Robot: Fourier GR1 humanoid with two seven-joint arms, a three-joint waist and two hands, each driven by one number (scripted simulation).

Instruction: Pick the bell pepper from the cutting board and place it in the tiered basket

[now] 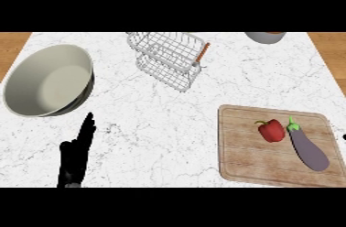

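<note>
Red bell pepper (pixel 272 130): from the head view we see it lying on the cutting board (pixel 246 162), in the far half. Nothing holds it yet.
Eggplant (pixel 309 150): just beside the pepper, on its right. We think a hand must come in with care so it does not bump it.
Left hand (pixel 76 153): low on the left, fingers straight and pressed together, pointing up, holding nothing. We think it rests there because the pepper is far off on the other side.
Right hand (pixel 344 137): only a tiny dark bit shows at the right edge, near the board. We cannot tell how it is held. We think it is closest for picking.
Tiered basket (pixel 169 59): at the back of the counter (pixel 169 116), well apart from the board, open on top so the pepper can go in.
</note>
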